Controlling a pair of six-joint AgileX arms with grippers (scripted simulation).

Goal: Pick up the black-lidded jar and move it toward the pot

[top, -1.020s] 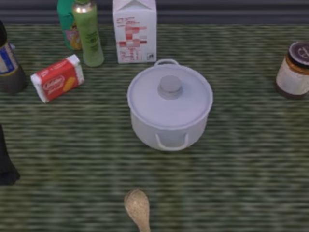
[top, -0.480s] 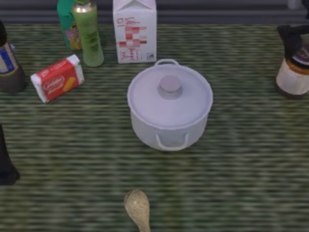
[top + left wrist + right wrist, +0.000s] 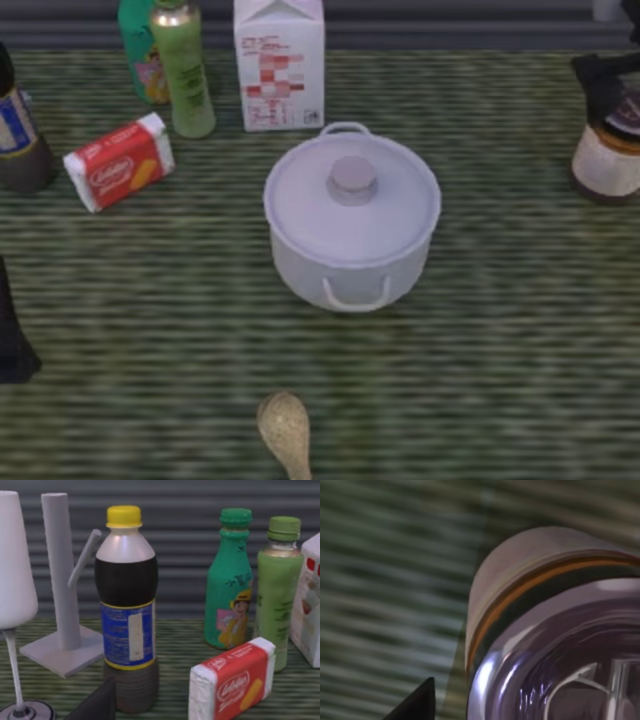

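The black-lidded jar (image 3: 603,165) stands at the table's far right edge, its cream label and orange-brown band showing. My right gripper (image 3: 612,82) hangs just over its lid and hides most of it. In the right wrist view the glossy black lid (image 3: 560,650) fills the frame, and one dark fingertip (image 3: 420,702) stands apart from its rim, so the gripper is open. The white pot (image 3: 350,215), with its lid and grey knob, sits mid-table, well left of the jar. My left gripper (image 3: 12,345) is parked at the left edge, open.
Along the back stand a milk carton (image 3: 279,62), a green bottle (image 3: 183,70) and a teal bottle (image 3: 138,45). A red biscuit pack (image 3: 118,160) and a dark blue-labelled bottle (image 3: 15,130) are at the left. A wooden spoon (image 3: 284,430) lies at the front.
My right gripper has come in from the right edge and now sits over the jar's lid, which was uncovered a second ago. Jar, pot and left arm have not moved.
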